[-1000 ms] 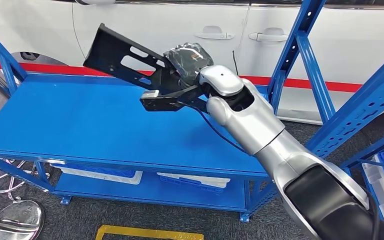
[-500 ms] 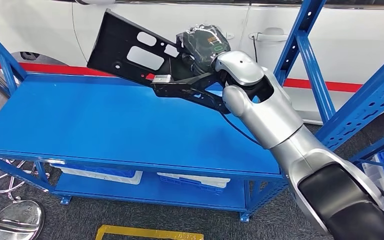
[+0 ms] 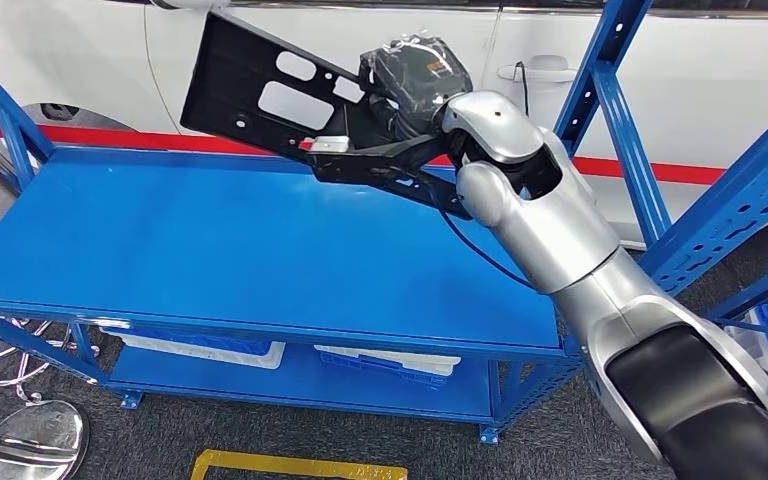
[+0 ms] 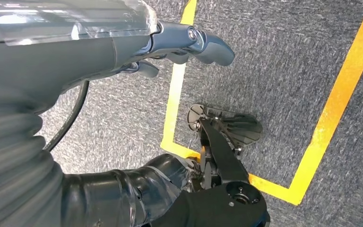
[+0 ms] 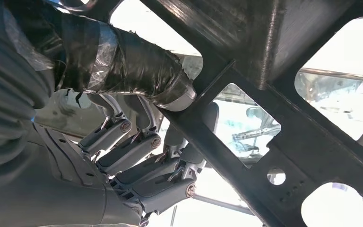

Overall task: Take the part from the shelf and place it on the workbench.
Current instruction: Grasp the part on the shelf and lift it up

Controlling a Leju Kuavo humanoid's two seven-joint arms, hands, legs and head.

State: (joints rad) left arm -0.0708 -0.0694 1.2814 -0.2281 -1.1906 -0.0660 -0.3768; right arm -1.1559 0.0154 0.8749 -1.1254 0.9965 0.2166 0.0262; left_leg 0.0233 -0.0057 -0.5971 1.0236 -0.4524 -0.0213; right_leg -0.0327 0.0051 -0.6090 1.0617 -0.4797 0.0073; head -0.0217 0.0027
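Observation:
My right hand grips a flat black metal part with several cut-out holes and holds it in the air above the far side of the blue workbench. The part tilts up toward the white car behind. In the right wrist view the thumb and fingers clamp a bar of the black metal part. My left hand hangs over the grey floor with its fingers loosely apart and nothing in it.
A white car stands right behind the workbench. Blue shelf uprights rise at the right. White and blue bins lie on the lower shelf. Yellow floor tape marks the carpet.
My right arm has lifted and swung the black part up and to the right, farther above the bench top. The bench and camera have stayed put.

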